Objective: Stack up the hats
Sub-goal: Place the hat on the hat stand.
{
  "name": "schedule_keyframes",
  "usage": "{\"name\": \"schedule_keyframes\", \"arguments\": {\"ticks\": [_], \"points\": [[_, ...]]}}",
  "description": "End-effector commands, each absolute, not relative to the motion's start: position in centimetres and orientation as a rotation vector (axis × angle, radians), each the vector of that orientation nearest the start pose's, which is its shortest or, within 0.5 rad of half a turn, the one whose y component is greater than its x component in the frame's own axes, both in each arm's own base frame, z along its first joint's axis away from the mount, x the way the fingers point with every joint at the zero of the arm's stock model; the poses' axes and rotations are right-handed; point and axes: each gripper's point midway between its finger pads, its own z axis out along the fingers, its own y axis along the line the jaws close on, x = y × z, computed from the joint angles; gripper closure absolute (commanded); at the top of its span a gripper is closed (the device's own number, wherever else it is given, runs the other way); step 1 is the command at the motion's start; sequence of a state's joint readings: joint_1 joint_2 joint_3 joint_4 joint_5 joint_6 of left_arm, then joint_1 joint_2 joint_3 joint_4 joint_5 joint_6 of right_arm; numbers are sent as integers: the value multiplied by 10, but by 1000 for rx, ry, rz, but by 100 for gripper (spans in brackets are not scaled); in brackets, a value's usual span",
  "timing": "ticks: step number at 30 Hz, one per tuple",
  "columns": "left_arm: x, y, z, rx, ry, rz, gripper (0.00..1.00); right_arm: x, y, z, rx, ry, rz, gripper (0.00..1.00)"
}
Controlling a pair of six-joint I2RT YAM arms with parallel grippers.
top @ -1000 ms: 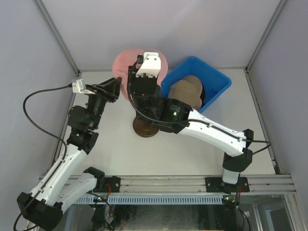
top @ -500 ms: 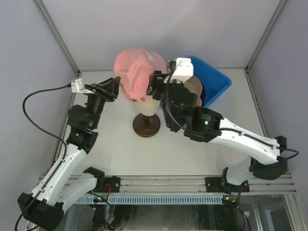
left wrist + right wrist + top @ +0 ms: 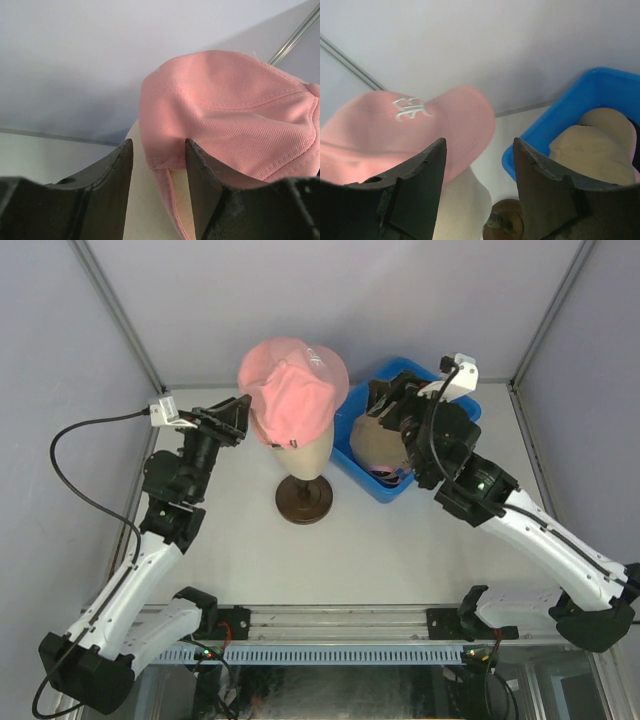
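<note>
At upper centre, the pink cap [image 3: 292,390] is sitting on the mannequin head [image 3: 310,450]. We are holding both jaws parted, empty: left gripper [image 3: 157,145] at its rim, right gripper [image 3: 479,145] above the tan cap [image 3: 385,435].

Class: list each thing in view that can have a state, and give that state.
pink hat: on the mannequin head
mannequin head: upright
tan hat: lying in the blue bin
blue bin: holding the tan hat
left gripper: fingers open, pink hat's edge between them
right gripper: fingers open, empty
</note>
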State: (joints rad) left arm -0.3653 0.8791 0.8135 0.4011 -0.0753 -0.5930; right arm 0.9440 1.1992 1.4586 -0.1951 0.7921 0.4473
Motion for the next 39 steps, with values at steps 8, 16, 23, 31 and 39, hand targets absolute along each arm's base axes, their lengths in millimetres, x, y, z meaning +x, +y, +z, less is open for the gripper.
{"name": "schedule_keyframes", "arguments": {"ticks": [8,16,23,31,39], "points": [[326,-131,431,-209,1232,-786,49,341,230,446,255,1502,969,44],[328,-129,426,-209,1248,-777,48,381,245,418,179,1534,1091,44],[327,-124,423,-215,1250,-767,48,405,256,402,99,1527,1146,44],[326,-125,424,-214,1249,-775,48,415,266,390,14,1513,1203,44],[326,-126,417,-220,1259,-787,48,416,277,383,-93,1464,1266,44]]}}
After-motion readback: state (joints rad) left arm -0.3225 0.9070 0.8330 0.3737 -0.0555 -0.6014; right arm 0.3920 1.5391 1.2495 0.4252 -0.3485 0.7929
